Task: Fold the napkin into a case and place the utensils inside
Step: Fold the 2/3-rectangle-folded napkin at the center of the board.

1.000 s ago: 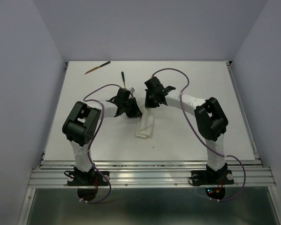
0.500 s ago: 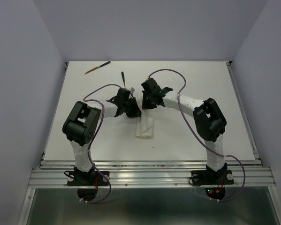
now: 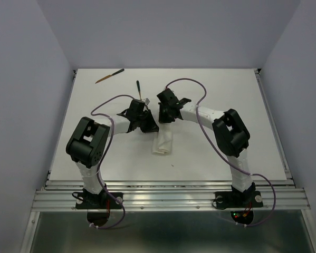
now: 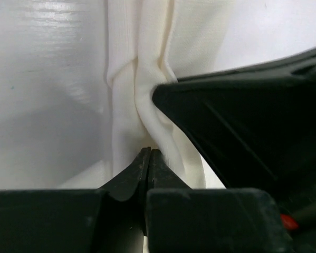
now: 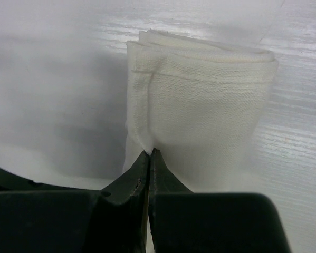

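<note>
The top camera looks down from above and behind the arm bases over the whole surface point(image 3: 252, 95). Each wrist camera sits very close behind its pincer, the left pincer point(image 4: 149, 153) and the right pincer point(image 5: 149, 153). All three views share the napkin point(image 3: 163, 143).

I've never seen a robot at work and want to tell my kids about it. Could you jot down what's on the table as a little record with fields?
napkin: white cloth, folded into a narrow strip, mid-table
left end effector: shut, pinching puckered napkin cloth
right end effector: shut on the napkin's edge
utensils: two seen, both outside the napkin; this one near the far left corner, the other just beyond the end effectors
table: white, flat
task stage: folding under way, utensils not yet placed
</note>
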Controlling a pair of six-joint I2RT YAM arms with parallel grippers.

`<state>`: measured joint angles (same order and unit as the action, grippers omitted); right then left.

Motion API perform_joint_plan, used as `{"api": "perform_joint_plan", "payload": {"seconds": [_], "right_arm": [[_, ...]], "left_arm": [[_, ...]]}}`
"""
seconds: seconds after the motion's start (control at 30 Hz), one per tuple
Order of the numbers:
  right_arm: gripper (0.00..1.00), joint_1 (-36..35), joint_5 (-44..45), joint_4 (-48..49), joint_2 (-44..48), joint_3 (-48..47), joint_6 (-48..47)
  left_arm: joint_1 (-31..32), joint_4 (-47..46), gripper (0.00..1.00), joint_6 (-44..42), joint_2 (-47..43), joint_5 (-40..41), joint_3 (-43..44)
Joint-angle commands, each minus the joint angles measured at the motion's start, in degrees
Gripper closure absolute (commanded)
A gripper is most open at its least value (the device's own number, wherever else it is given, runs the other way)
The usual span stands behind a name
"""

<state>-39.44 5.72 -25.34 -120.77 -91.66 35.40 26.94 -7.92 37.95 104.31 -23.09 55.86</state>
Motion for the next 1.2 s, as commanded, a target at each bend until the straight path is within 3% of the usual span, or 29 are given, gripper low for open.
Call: {"api": "perform_joint_plan", "payload": {"seconds": [0.0, 0.23, 0.27, 0.47, 0.53, 0.57, 0.67, 0.8, 1.17], "right_arm": [[0.99, -0.46, 1.75, 0.38, -1.57, -3.0, 0.37], [0.99, -0.46, 1.49, 0.38, -1.75, -2.83, 0.55], [0.99, -0.46, 1.49, 0.38, -1.66, -2.83, 0.55], [0.99, -0.46, 1.14, 0.47, -1.4, -2.74, 0.64], [0.97, -0.46, 0.44, 0.47, -1.22, -3.17, 0.73], [0.97, -0.46, 0.44, 0.47, -1.22, -3.18, 0.73], [0.84, -0.46, -0.09, 0.38, -0.96, -3.53, 0.99], [0.77, -0.46, -0.62, 0.38, -0.78, -3.88, 0.99], [0.77, -0.46, -0.88, 0.12, -0.78, -4.05, 1.17]], "left_arm": [[0.22, 2.12, 0.89, 0.19, -5.61, 1.29, -1.54], [0.22, 5.81, 0.74, 0.72, -10.08, 4.01, -3.3], [0.13, 5.99, 0.62, 0.8, -10.53, 4.45, -3.82], [-0.92, 4.68, 0.32, 1.42, -12.64, 4.2, -6.72], [-0.84, 1.53, 0.17, 2.29, -13.43, 2.1, -8.12], [-0.84, 1.51, 0.16, 2.3, -13.43, 2.09, -8.13], [-0.22, -2.35, 0.04, 2.56, -13.96, 0.95, -10.15], [1.01, -3.5, 0.03, 2.04, -12.65, -0.37, -10.07], [2.24, -4.29, 0.04, 2.03, -10.71, 0.15, -9.18]]}}
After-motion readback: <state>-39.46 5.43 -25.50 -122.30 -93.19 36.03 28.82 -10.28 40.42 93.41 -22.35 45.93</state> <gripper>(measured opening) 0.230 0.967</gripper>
